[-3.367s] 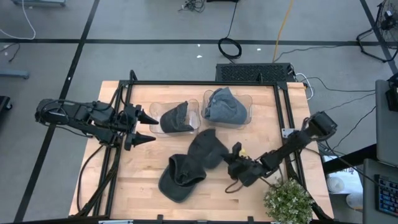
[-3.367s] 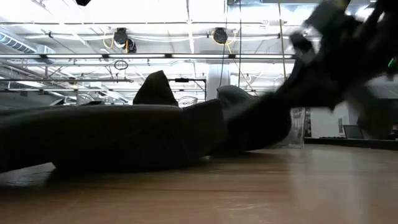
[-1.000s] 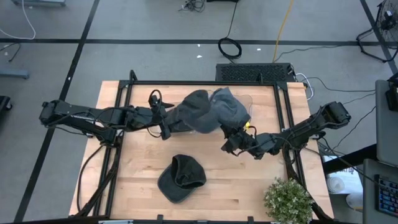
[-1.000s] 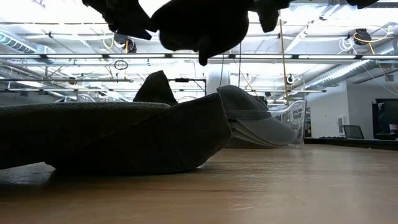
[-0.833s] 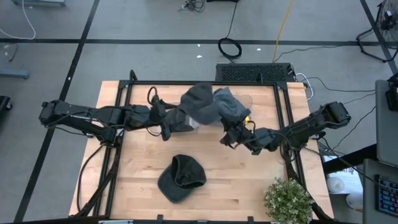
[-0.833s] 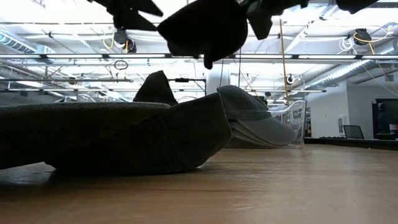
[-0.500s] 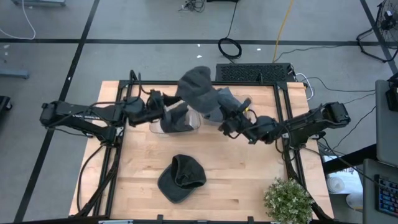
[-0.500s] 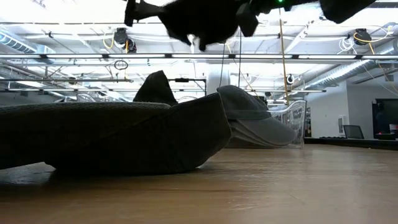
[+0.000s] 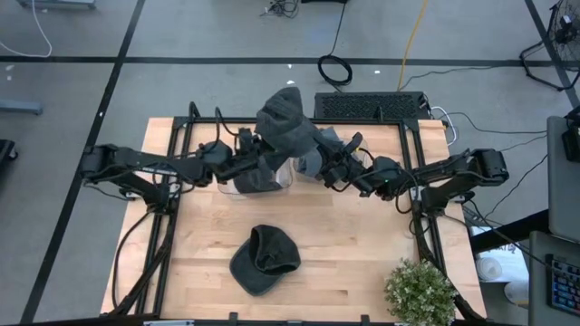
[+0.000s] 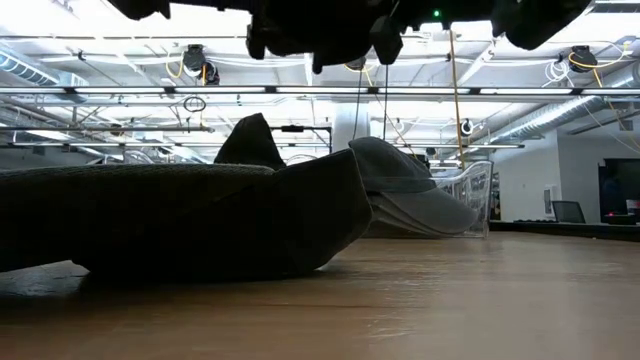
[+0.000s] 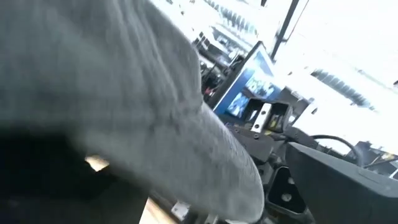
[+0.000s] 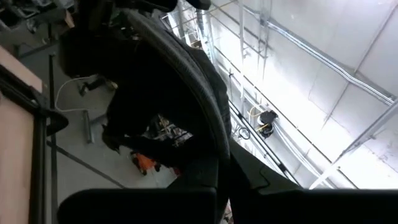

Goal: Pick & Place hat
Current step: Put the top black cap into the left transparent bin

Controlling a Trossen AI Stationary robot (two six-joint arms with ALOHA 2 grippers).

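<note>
A grey hat hangs in the air above the two clear bins at the table's far middle, held by my right gripper. My left gripper is at its left edge and my right gripper at its right edge, only the right one shut on it. In the low view the hat is a dark shape at the top. Its grey cloth fills the left wrist view, and the right wrist view shows its dark underside. A second dark hat lies crown-down on the near middle of the table. My left gripper is open by the hat's left lower edge, coming level from the table's left; the cloth hides the fingertips. The hat is lifted clear of the table and bins. My right gripper pinches the hat's right lower edge between its two fingers, coming from the table's right and slanting upward. The hat arches up from the right gripper's hold.
The left bin holds a dark hat, and the right bin holds a grey one. A potted plant stands at the near right corner. A black frame runs along the table's edges. Bare wood lies near left and right of the fallen hat.
Both grippers have moved toward the far edge, and the right one has risen, carrying the grey hat with it. It has gone from just in front of the bins to high above them. In the low view it has climbed toward the picture's top.
</note>
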